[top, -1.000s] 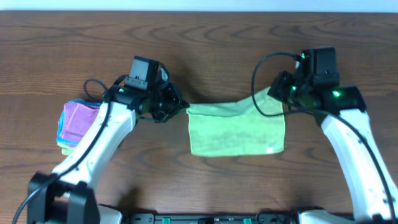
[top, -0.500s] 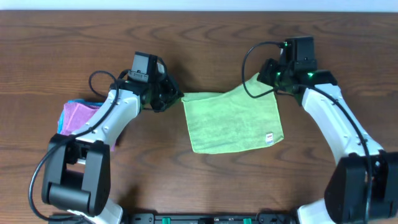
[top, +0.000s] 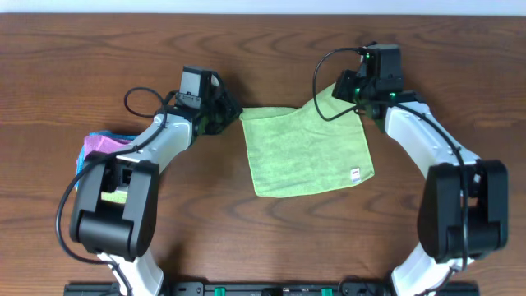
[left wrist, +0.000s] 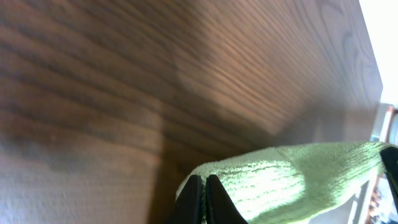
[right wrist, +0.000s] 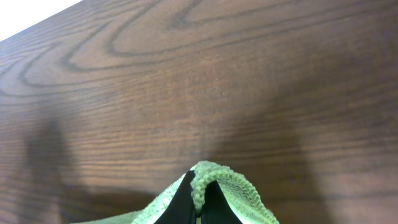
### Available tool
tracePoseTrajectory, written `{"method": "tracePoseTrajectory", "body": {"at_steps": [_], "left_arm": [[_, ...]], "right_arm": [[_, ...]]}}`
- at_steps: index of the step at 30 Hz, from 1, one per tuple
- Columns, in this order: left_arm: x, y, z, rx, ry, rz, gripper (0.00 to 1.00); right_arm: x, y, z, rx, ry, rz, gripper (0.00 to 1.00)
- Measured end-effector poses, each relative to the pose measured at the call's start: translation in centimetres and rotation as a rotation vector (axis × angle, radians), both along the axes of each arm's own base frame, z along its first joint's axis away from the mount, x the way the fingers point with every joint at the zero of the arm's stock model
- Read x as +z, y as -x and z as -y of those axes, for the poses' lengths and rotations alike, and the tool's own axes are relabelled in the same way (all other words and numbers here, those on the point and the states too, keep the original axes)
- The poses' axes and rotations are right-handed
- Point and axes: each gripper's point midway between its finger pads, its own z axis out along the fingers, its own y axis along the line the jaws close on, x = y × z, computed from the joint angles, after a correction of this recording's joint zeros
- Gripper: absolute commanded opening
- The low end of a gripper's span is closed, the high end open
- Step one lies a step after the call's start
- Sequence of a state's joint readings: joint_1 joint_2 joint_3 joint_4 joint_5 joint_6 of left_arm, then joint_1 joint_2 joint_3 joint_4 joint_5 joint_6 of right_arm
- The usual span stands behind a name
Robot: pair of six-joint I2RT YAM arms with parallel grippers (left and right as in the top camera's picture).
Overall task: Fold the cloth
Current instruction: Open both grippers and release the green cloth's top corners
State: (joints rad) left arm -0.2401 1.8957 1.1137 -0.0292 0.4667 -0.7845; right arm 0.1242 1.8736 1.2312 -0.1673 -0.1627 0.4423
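Clamping the far left corner of the cloth (top: pixel 306 152), the left gripper (top: pixel 231 117) had its two dark fingers (left wrist: pixel 194 198) pressed tight together, with lime-green pile bunched just to their right in the left wrist view. The right gripper (top: pixel 339 89) was clenched in the same way on the far right corner. In its wrist view a small fold of green (right wrist: pixel 214 169) stood up between the closed fingertips (right wrist: pixel 184 198), and a shadow lay on the wood beyond it.

Between the two grips the far edge of the cloth ran roughly straight, a little higher in the picture at its right end. From that edge the cloth spread open toward the near side in a single layer, close to square and slightly skewed, with its near edge slanting. A small white tag (top: pixel 356 173) sat on the near edge close to the near right corner.

Both white arms reached in from the near side and bent toward the middle of the table (top: pixel 263 49), each with a loop of black cable at its wrist. Well to the left of the cloth, beside the left arm (top: pixel 156 148), lay a pink folded cloth (top: pixel 103 148) on a blue one (top: pixel 80 167), partly hidden by the arm. The brown wood-grain tabletop stretched to a pale strip at the far edge.
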Motion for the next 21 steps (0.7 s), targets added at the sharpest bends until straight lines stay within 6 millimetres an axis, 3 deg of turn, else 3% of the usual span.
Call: {"method": "tracePoseTrajectory", "body": {"at_steps": [8, 9, 10, 11, 12, 14, 16, 18, 21], "left_arm": [[0.0, -1.6, -0.9, 0.029, -0.062, 0.078, 0.06], [0.0, -1.7, -1.0, 0.033, -0.068, 0.082, 0.06], [0.0, -1.8, -1.2, 0.039, -0.076, 0.087, 0.06], [0.0, -2.1, -1.3, 0.044, -0.086, 0.099, 0.13], [0.1, -2.3, -1.5, 0.046, -0.097, 0.111, 0.21], [0.3, -2.7, -1.8, 0.059, -0.116, 0.133, 0.43], [0.7, -3.5, -2.3, 0.085, -0.139, 0.171, 0.72], [1.3, -4.4, -2.6, 0.104, -0.152, 0.218, 0.84], [2.2, -5.3, -2.9, 0.114, -0.164, 0.276, 0.87]], "right_arm": [[-0.4, -1.1, -0.1, 0.004, 0.015, 0.039, 0.01], [-0.3, -1.2, 0.0, 0.002, 0.022, 0.048, 0.12], [-0.2, -1.3, -0.1, 0.002, 0.024, 0.055, 0.45], [0.0, -1.5, -0.2, 0.012, 0.037, 0.071, 0.92], [0.3, -1.7, -0.4, 0.015, 0.042, 0.087, 0.99], [0.9, -2.2, -0.9, 0.036, 0.056, 0.128, 0.99], [1.5, -2.6, -1.6, 0.062, 0.073, 0.168, 0.99], [1.8, -2.7, -2.2, 0.08, 0.079, 0.185, 0.99], [1.9, -2.7, -2.6, 0.092, 0.084, 0.192, 0.99]]}}
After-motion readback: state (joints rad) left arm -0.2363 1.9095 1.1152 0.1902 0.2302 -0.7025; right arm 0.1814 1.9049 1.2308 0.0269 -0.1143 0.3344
